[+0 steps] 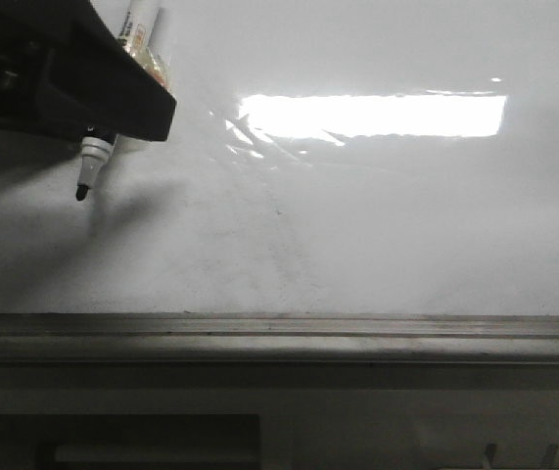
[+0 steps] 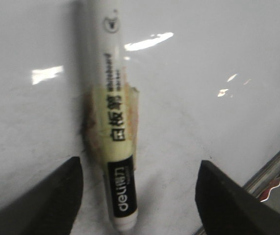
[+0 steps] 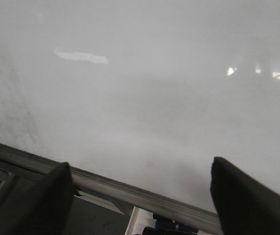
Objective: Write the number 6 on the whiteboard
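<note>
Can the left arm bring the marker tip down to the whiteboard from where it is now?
Not yet. The marker lies on the whiteboard between the left claw's open fingers, and is not yet gripped. No digit is drawn yet.

On the marker (image 2: 114, 122), seen in the left wrist view, white "deli" lettering is printed on the black band at the barrel's lower end. Above that band, the black Chinese characters 白板笔 are set lengthwise on a yellowish taped section. Beside them, small print reading "whiteboard" can just be made out. Nothing is written on the whiteboard (image 1: 377, 235).
</note>
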